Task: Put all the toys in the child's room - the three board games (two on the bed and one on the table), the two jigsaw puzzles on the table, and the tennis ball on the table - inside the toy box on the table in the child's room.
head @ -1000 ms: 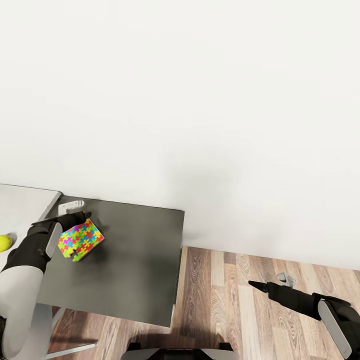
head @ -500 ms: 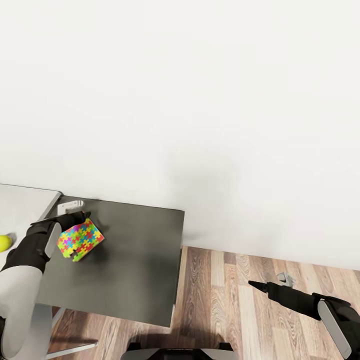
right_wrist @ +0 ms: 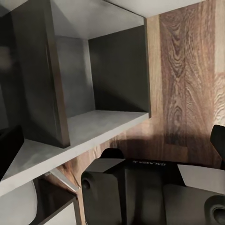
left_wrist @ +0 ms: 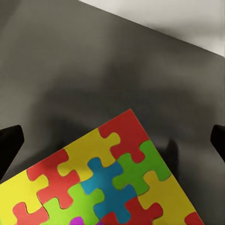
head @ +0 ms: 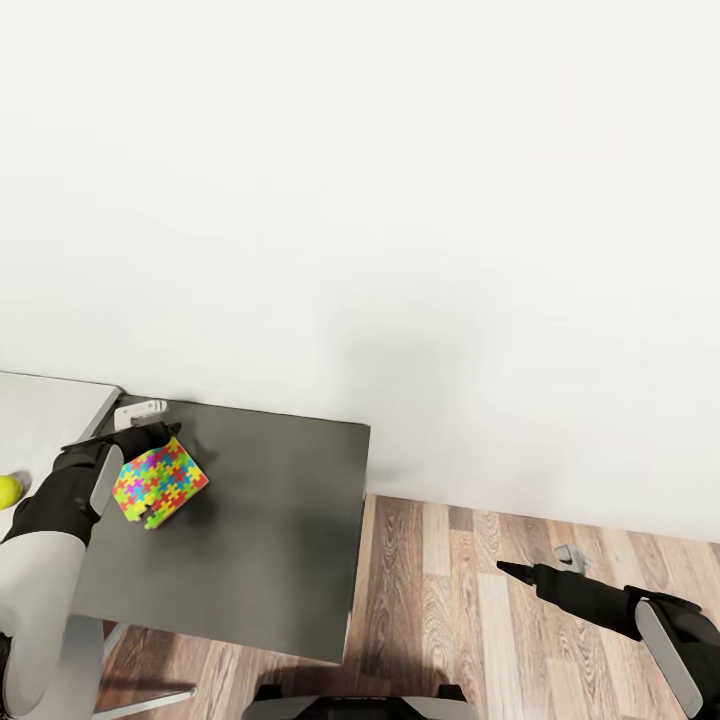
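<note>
1. one jigsaw puzzle [head: 160, 483] lies near the dark cabinet's [head: 270, 530] left back corner, under the left gripper [head: 165, 420], whose jaws gape.
2. close squarely on its edge, i'd say.
3. right gripper [head: 535, 565] idles open.

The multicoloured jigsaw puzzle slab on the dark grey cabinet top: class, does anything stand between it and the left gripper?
Nothing visible does. The left gripper is right at the multicoloured jigsaw puzzle slab on the dark grey cabinet top. In the left wrist view its open fingertips flank the slab, with only bare cabinet top around it.
</note>
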You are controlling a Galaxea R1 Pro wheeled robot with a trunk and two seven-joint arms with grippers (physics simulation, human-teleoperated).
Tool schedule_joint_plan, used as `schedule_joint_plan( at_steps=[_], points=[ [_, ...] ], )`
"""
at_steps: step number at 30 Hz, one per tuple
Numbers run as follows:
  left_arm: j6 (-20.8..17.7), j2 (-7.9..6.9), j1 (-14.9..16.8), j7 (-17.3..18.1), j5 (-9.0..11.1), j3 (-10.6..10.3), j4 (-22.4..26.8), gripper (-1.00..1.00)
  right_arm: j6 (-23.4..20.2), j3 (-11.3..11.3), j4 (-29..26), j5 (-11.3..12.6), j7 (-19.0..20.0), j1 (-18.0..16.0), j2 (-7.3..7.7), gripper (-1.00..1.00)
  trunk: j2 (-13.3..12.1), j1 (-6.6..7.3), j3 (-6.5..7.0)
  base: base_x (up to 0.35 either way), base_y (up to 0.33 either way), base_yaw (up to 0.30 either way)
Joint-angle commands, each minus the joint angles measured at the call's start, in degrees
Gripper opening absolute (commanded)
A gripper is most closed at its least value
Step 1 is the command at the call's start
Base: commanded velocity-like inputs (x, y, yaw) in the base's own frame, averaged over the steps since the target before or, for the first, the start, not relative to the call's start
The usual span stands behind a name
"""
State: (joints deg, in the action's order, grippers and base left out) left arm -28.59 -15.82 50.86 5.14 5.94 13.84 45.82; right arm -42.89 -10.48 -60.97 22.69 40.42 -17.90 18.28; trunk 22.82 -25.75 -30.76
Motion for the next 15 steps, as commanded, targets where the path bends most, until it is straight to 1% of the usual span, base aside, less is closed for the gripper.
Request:
schedule_joint_plan(
  at_steps=[1, 6, 15],
  points=[
    [-0.2, 0.01, 0.0, 0.0, 0.6, 0.1, 0.1, 1.0, -0.3, -0.1, 0.0, 0.1, 0.1, 0.0, 0.0, 1.0, 0.1, -0.03, -0.1, 0.002, 0.0, 0.0],
    [1.8, 0.07, 0.1, -0.1, 0.6, 0.1, 0.1, 1.0, -0.3, -0.1, 0.0, 0.1, 0.1, 0.0, 0.0, 1.0, 0.1, -0.03, -0.3, 0.0, 0.0, 0.0],
    [2.3, 0.08, 0.0, -0.1, 0.4, 0.1, 0.1, 1.0, -0.3, -0.1, 0.0, 0.1, 0.1, 0.0, 0.0, 1.0, 0.1, -0.03, -0.89, 0.0, 0.0, 0.0]
  ],
)
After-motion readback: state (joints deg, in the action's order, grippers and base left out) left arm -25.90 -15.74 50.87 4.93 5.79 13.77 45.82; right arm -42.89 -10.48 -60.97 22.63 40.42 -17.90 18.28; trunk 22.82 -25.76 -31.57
